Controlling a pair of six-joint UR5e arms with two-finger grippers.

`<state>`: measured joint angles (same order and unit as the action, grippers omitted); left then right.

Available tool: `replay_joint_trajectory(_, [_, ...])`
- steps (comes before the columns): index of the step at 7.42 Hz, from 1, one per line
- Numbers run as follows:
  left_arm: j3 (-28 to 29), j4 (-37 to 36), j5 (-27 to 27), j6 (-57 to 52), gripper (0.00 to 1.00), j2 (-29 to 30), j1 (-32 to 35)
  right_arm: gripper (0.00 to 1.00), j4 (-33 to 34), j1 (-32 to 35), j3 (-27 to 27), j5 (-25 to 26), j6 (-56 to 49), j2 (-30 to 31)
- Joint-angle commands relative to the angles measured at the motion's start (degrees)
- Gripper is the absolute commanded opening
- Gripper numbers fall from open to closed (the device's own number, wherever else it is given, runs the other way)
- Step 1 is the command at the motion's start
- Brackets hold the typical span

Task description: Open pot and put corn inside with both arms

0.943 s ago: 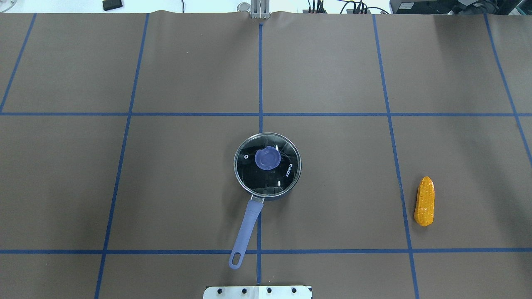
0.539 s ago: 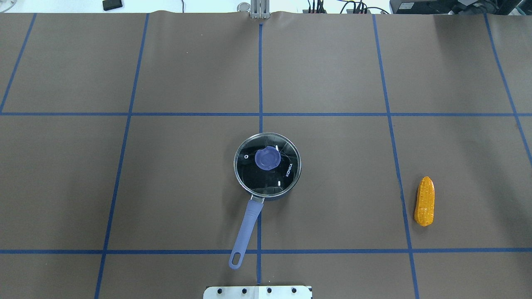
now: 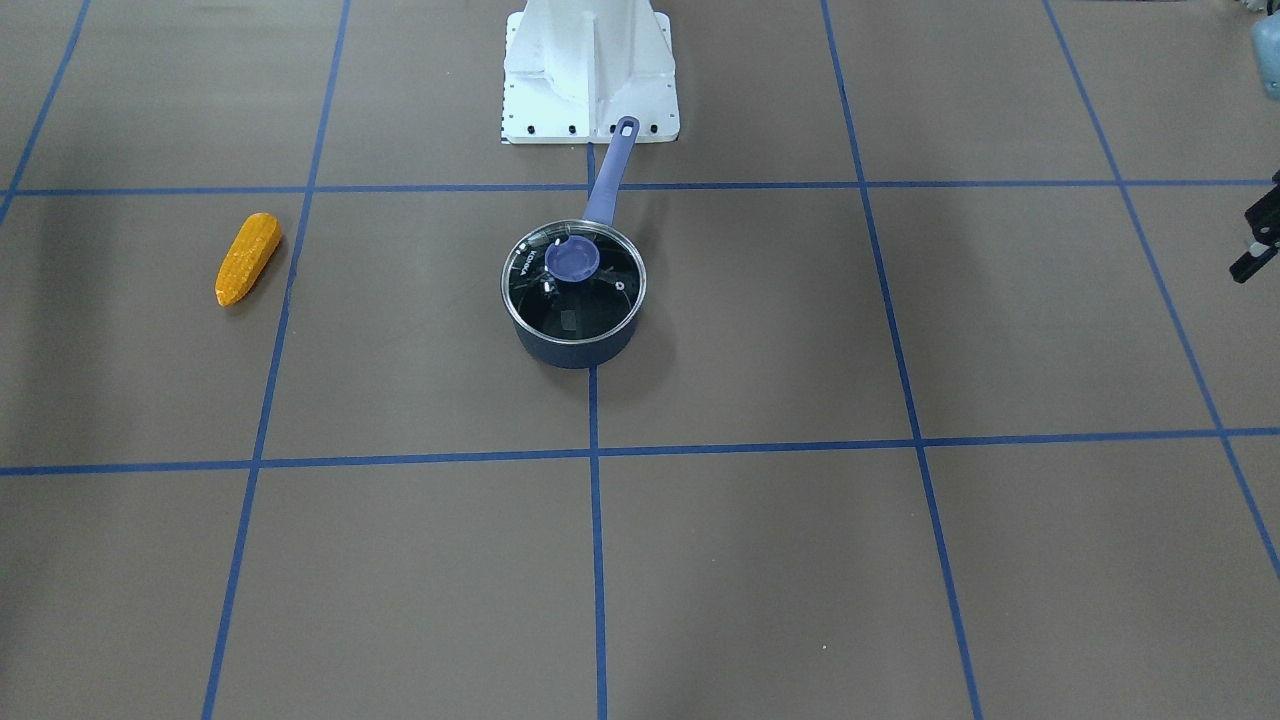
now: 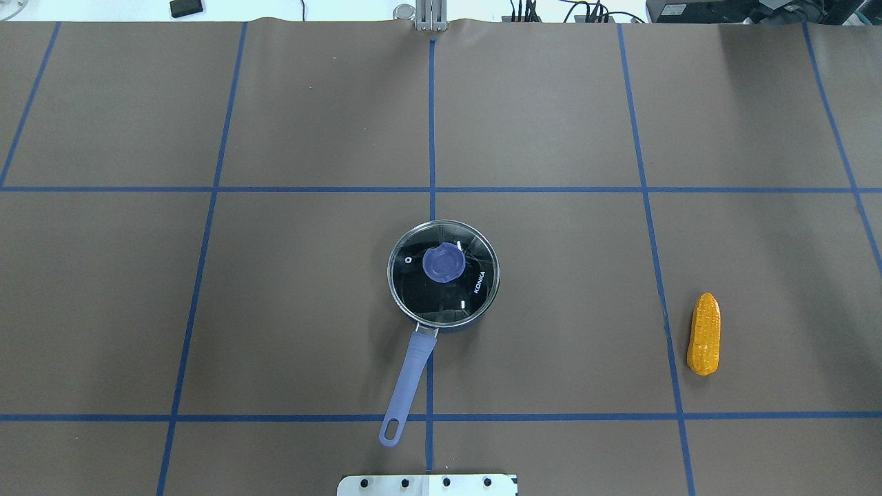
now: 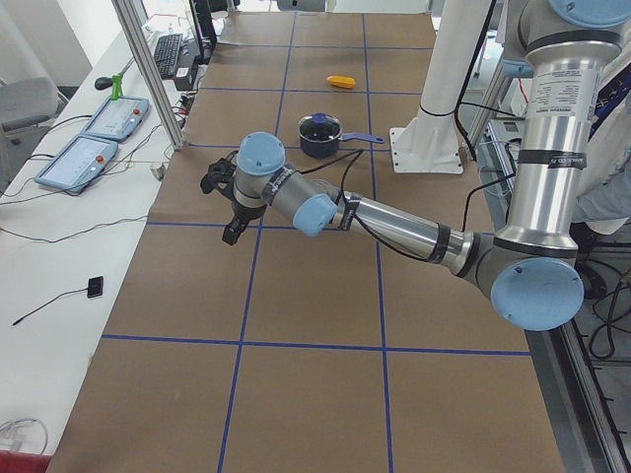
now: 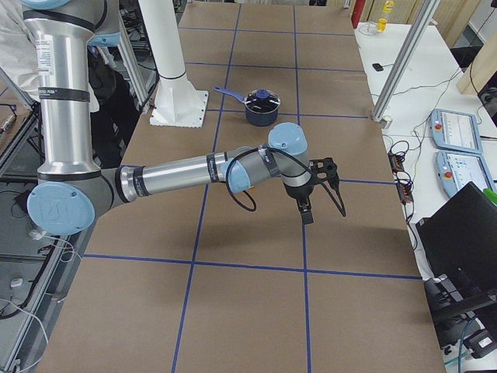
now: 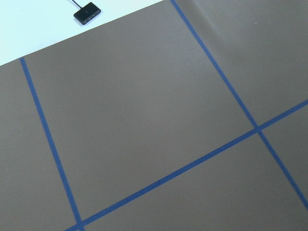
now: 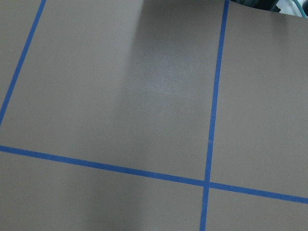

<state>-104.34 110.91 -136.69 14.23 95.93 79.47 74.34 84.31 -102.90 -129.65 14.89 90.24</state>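
The pot (image 4: 475, 313) stands mid-table with its round glass lid (image 4: 455, 296) on and the blue knob (image 4: 443, 264) on top. Its purple-blue handle (image 4: 408, 382) points toward the robot base. It also shows in the front view (image 3: 572, 350). The corn (image 4: 704, 334) lies on the paper far to the right, but on the left in the front view (image 3: 247, 259). My left gripper (image 5: 219, 209) hovers beyond the table's left end, and only a black piece (image 3: 1255, 240) shows in the front view. My right gripper (image 6: 322, 210) hovers near the right end. I cannot tell whether either is open.
Brown paper with blue tape grid covers the table (image 4: 275, 310). The white base plate (image 4: 427, 485) sits at the near edge behind the handle. A small black device (image 4: 186, 7) lies past the far edge. Teach pendants (image 5: 89, 158) rest on the side table.
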Motion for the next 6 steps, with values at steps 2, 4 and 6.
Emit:
replay_joint_trajectory(2, [-0.95,-3.65,10.45,25.42,1.00,9.32,-15.96,1.00,-0.87,-0.55,0.68,0.01,0.93,0.11])
replay_joint_trajectory(4, [-1.04,-13.47,12.84,38.10,0.99,18.80,-24.41,1.00,-0.87,-0.90,0.86,0.01,1.11,0.37])
replay_joint_trajectory(6, [-0.43,-19.91,23.44,52.59,0.99,27.86,-37.04,1.00,-0.87,-0.99,1.82,0.10,1.20,0.46])
